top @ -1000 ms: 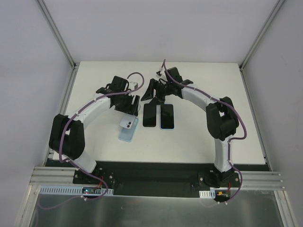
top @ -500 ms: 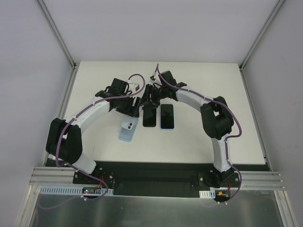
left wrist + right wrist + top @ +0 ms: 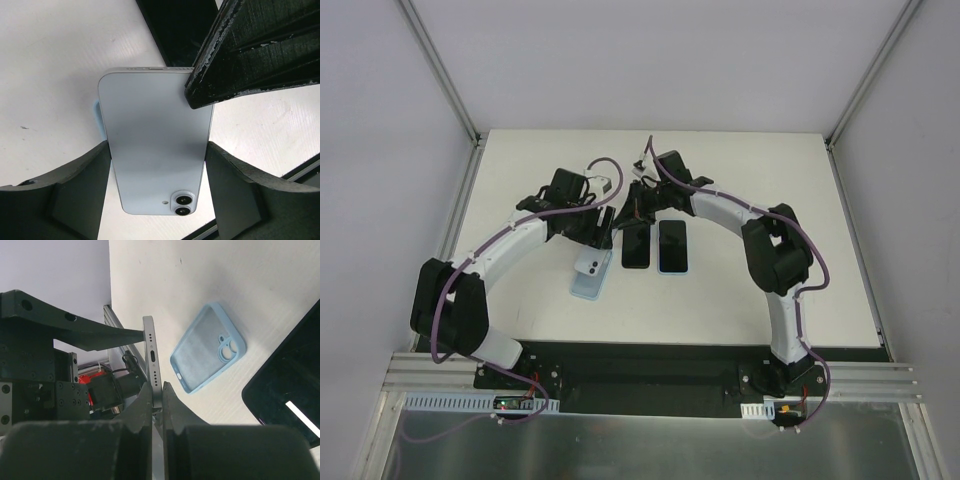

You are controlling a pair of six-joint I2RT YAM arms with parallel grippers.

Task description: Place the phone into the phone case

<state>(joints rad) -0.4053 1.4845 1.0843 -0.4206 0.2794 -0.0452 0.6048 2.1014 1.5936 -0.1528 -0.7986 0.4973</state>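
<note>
The phone (image 3: 592, 262) is pale blue with two lenses on its back, and it hangs tilted just above the light blue phone case (image 3: 588, 289) lying open side up on the table. In the left wrist view my left gripper (image 3: 157, 167) is shut on the phone (image 3: 155, 145), its fingers pressed on both long edges. Only a sliver of the case (image 3: 98, 117) shows under it there. My right gripper (image 3: 156, 390) is shut on the phone's thin end (image 3: 151, 357), seen edge-on, and the case (image 3: 207, 347) lies beyond. The right gripper (image 3: 626, 214) meets the left gripper (image 3: 594, 236) over the phone.
Two dark phones lie screen up side by side just right of the case: a black one (image 3: 636, 247) and one with a blue rim (image 3: 672, 246). Part of a dark screen (image 3: 290, 400) shows in the right wrist view. The white table's far edge (image 3: 650, 132) lies behind.
My right gripper moved left to the phone's far end and closed from wide open onto it. The left gripper kept its hold and barely shifted.
</note>
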